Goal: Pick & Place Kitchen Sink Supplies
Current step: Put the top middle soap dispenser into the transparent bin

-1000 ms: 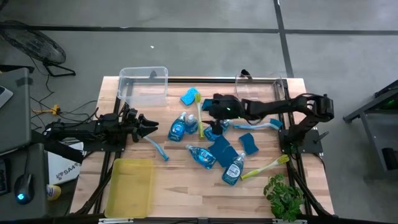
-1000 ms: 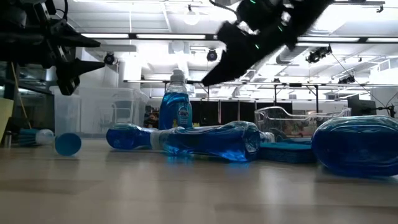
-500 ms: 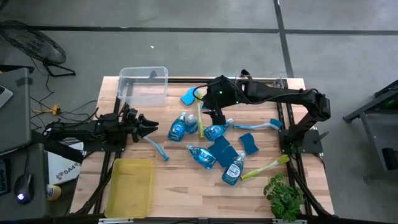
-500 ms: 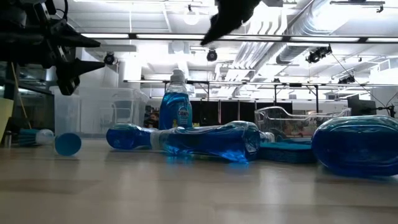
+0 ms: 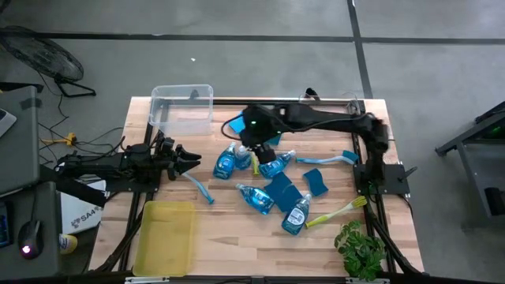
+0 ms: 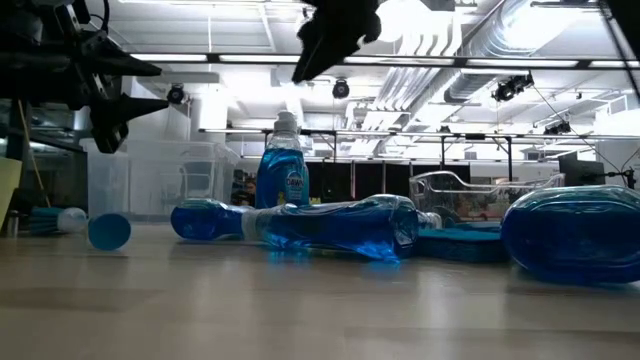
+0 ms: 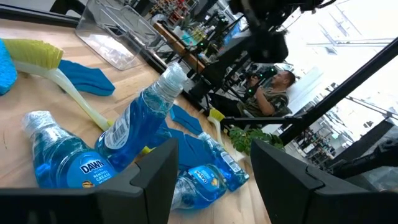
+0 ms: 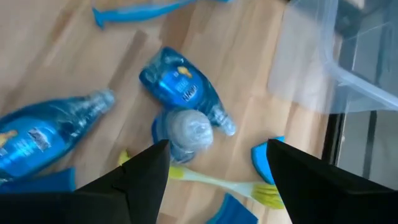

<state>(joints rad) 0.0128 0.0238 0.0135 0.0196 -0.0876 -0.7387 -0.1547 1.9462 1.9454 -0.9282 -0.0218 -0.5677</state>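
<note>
Several small clear bottles of blue soap lie mid-table; one bottle (image 6: 285, 165) stands upright, and its white cap shows from above in the right wrist view (image 8: 189, 130). Blue sponges (image 5: 280, 188) lie flat among them. A yellow-green-handled brush (image 5: 253, 148) lies by the bottles and another brush (image 5: 339, 209) lies at the near right. My right gripper (image 5: 259, 143) is open and empty, high above the standing bottle; it also shows in the right wrist view (image 8: 217, 186). My left gripper (image 5: 189, 160) is open and empty, raised at the table's left, pointing toward the bottles (image 7: 137, 130).
One clear bin (image 5: 183, 106) stands at the far left and another (image 5: 331, 106) at the far right. A yellow tray (image 5: 166, 237) lies at the near left. Blue-handled brushes (image 5: 197, 188) (image 5: 331, 158) lie on the wood. A plant (image 5: 359, 248) sits at the near right corner. A person (image 7: 280, 81) is beyond the table.
My right gripper has risen from just above the bottles and gone toward the table's left, ending over the standing bottle. The bottles, sponges and brushes have stayed where they were.
</note>
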